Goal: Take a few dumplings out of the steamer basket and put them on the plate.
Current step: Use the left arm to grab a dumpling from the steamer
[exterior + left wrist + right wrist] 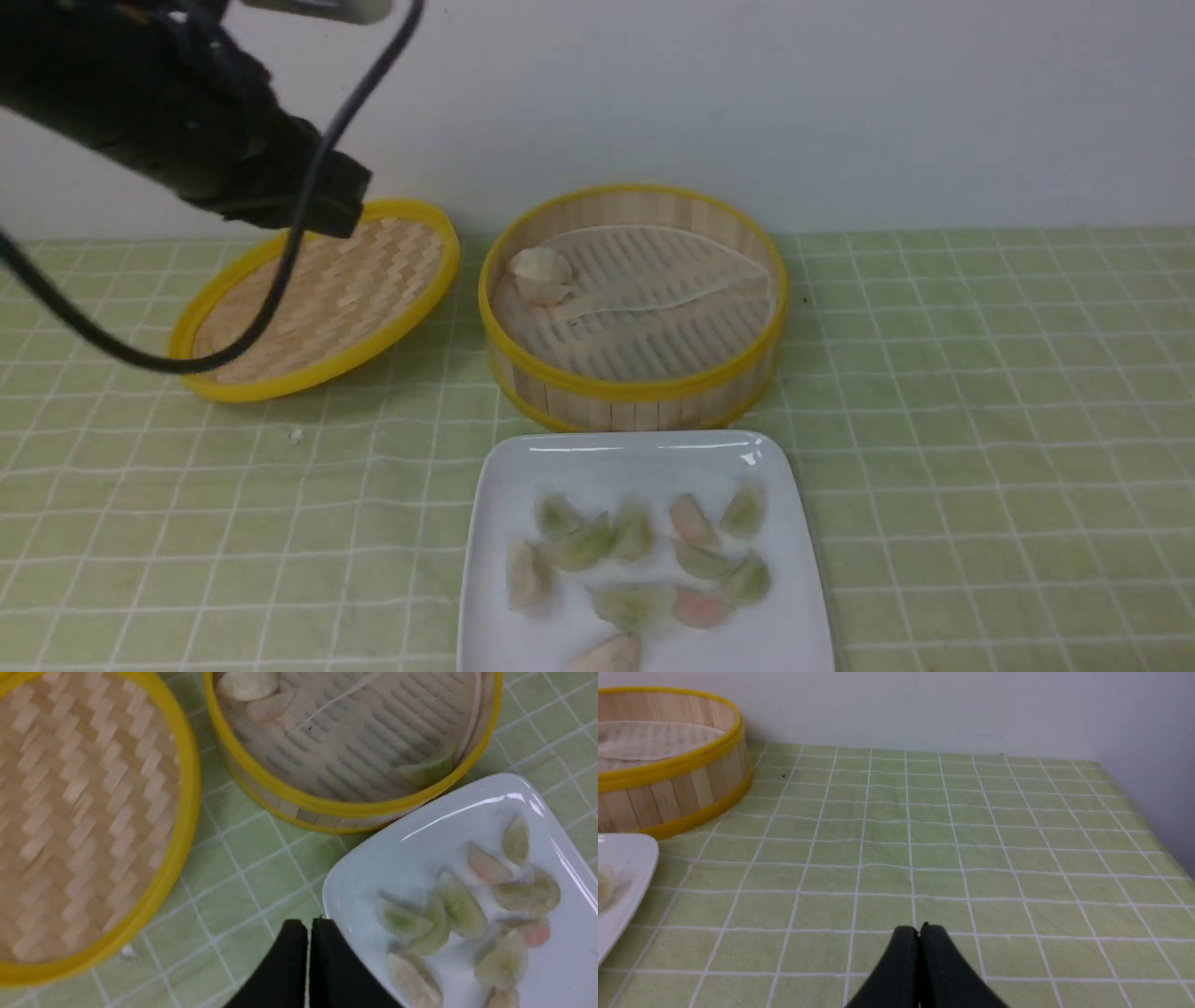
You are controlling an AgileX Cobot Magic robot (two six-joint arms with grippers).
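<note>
The steamer basket [633, 373] stands mid-table. On its pale liner at the back left lie two dumplings [541, 273], one whitish and one pink. The left wrist view [261, 693] also shows a green dumpling [427, 767] against the basket wall. The white plate [635, 462] sits just in front of the basket and holds several dumplings [635, 602], also seen in the left wrist view [460, 903]. My left gripper [308, 924] is shut and empty, high above the woven lid. My right gripper [919, 928] is shut and empty, low over the cloth to the right of the basket [668, 788].
The shallow woven lid [355, 280] lies tilted left of the basket, under my left arm [187, 112] and its hanging cable. A green checked cloth [980, 420] covers the table, with a wall behind. A small white crumb [296, 434] lies on the cloth in front of the lid.
</note>
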